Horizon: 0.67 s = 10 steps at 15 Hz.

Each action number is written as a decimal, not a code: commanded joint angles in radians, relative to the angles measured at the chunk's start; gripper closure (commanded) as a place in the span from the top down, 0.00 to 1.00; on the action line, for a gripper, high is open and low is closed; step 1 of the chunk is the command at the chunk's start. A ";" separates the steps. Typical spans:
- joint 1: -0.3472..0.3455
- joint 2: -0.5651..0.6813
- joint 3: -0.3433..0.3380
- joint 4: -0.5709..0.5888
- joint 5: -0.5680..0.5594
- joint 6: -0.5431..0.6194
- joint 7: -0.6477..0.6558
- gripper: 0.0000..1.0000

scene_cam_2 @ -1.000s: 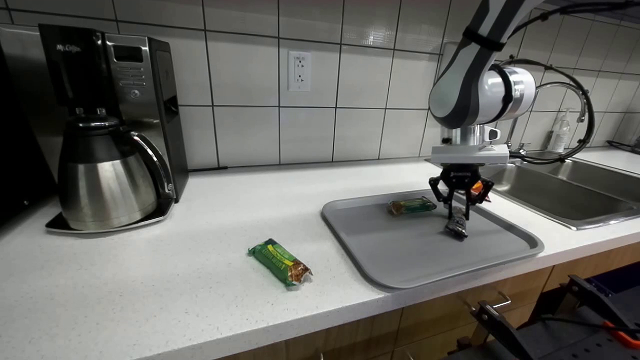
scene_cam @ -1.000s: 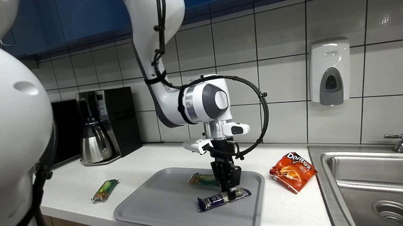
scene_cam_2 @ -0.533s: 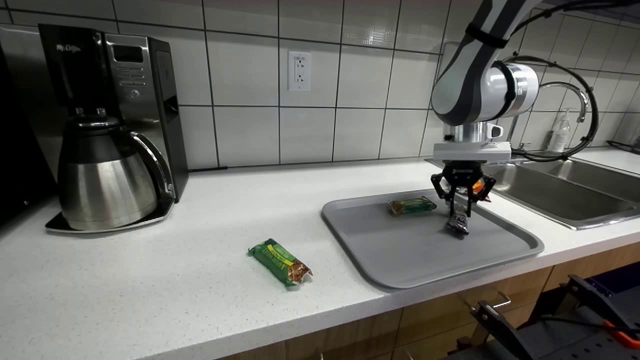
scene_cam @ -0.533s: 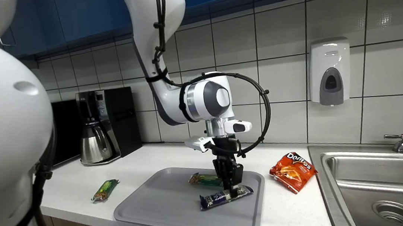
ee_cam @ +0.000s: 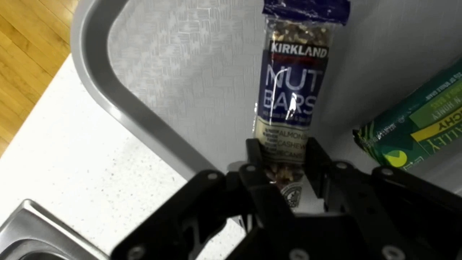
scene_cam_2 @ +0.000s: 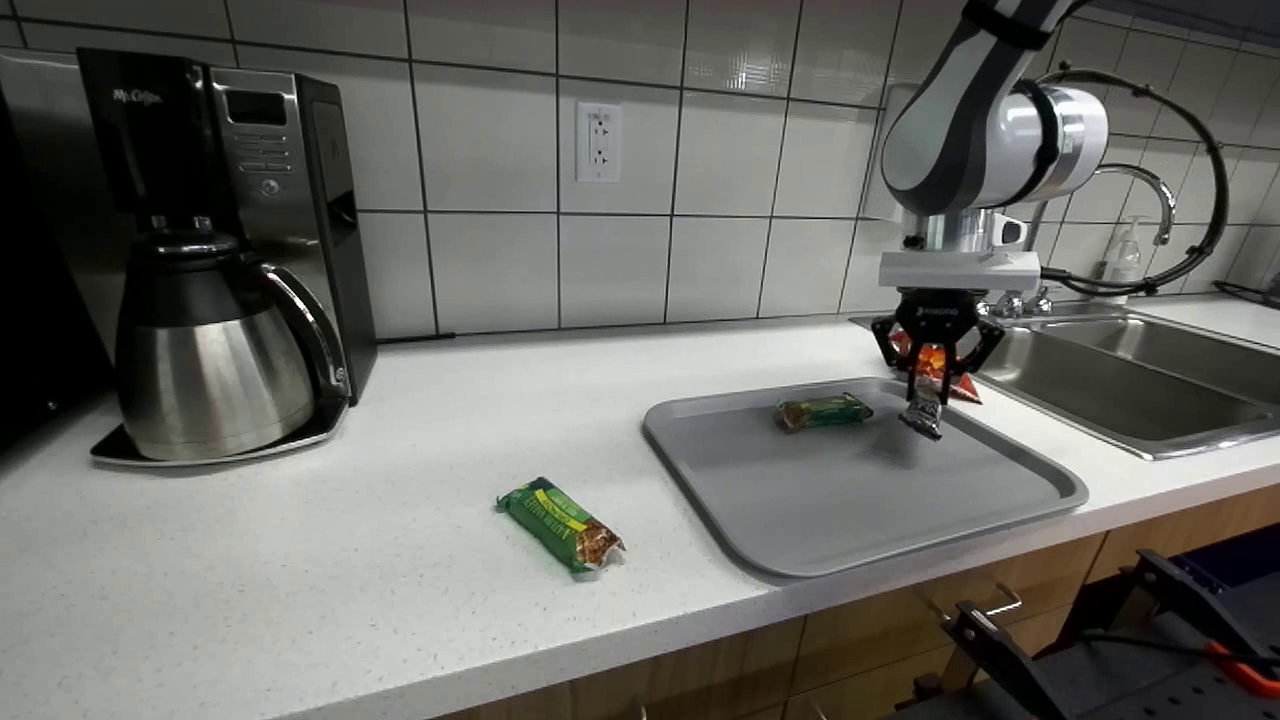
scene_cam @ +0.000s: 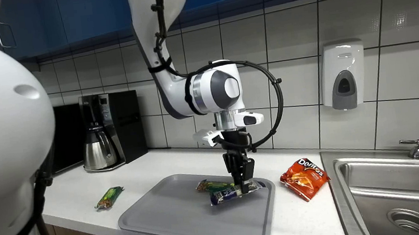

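Blue nut bar [ee_cam: 292, 90], pinched toward one end by the claw [ee_cam: 283, 148], has just come up off the gray tray [scene_cam_2: 800, 500]; hangs above it now; pick-up looks done, grip seemingly holding.

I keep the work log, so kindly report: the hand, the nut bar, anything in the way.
Hand gripping nut bar. Nut bar held above gray tray. Nothing seen in way; green-wrapped bar close by on tray, not touching.
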 commanded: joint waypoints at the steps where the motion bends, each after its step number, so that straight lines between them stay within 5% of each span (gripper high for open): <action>1: -0.018 -0.088 -0.011 -0.053 -0.018 -0.007 -0.004 0.09; 10: -0.089 -0.155 -0.051 -0.088 -0.056 -0.009 -0.004 0.09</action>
